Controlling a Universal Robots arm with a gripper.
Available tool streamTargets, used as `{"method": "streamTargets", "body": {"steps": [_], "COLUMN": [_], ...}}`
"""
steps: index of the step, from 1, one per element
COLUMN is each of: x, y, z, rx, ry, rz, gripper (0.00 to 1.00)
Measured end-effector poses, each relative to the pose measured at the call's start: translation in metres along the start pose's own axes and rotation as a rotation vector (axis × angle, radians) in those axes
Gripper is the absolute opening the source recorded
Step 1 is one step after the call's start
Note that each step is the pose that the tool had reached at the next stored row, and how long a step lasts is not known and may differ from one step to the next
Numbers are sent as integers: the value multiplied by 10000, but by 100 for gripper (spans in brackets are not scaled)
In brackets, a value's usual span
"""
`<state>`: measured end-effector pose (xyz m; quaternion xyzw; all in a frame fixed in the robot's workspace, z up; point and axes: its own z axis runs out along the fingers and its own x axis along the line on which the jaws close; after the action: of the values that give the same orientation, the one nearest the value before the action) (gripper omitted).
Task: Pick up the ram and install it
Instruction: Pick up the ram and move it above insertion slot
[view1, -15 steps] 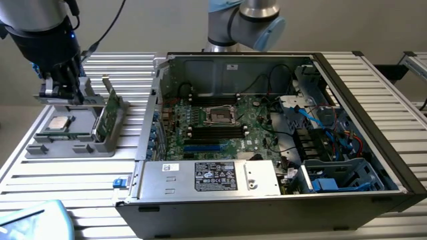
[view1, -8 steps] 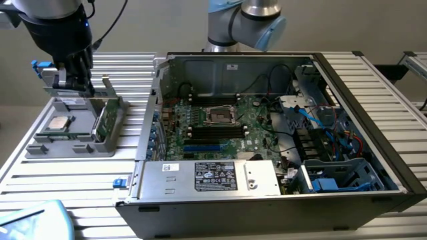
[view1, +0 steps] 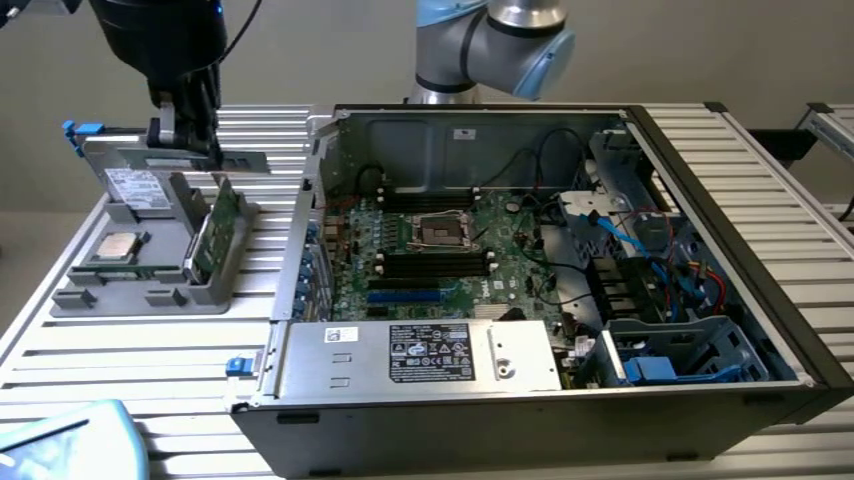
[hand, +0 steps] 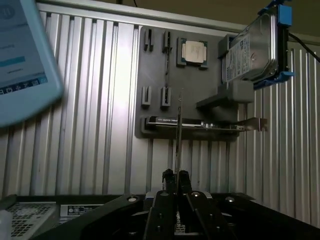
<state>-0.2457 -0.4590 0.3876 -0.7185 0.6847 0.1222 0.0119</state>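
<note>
Pincer (hand: 176, 176), black and two-fingered, is clenched near the middle of the long, thin green memory stick, the ram (hand: 178, 132), as far as the wrist view lets me judge. The stick runs out from its grip as a hairline, seen edge-on.

In the exterior view the pincer hangs in the upper left of the frame, above the flat grey plastic parts tray (view1: 80, 297). The ram is therefore in the air over that tray, apart from the other parts. On the tray below are a square silver processor chip (hand: 194, 51), a grey boxy drive with a white label (hand: 249, 50) and a green expansion card standing on edge (view1: 214, 245).

The tray rests on a ribbed aluminium surface (view1: 147, 360). To the exterior view's right stands the open black computer case (view1: 534, 440), with its green motherboard (view1: 514, 235) and black memory slots (view1: 434, 266).

The step in hand looks like the carry. Done well, it wants a firm, square hold so the stick neither slips nor swings, and enough height to clear the upright card.

The ram's long axis lies level, crosswise to the pincer's own reach, with its free ends pointing out to the sides.
</note>
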Motion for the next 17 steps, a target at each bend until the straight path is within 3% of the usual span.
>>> {"method": "streamTargets", "body": {"steps": [4, 7, 8, 9, 17], "x": [-7, -11, -14, -13, 4], "y": [-167, -293, -379, -421, -739], "z": [-116, -187, -237, -256, -339], "rx": [5, 10, 12, 14, 12], "ry": [-163, -317, -421, -450, -453], "rz": [-27, -52, -69, -75, -84], "gripper": [14, 14, 14, 14, 14]}}
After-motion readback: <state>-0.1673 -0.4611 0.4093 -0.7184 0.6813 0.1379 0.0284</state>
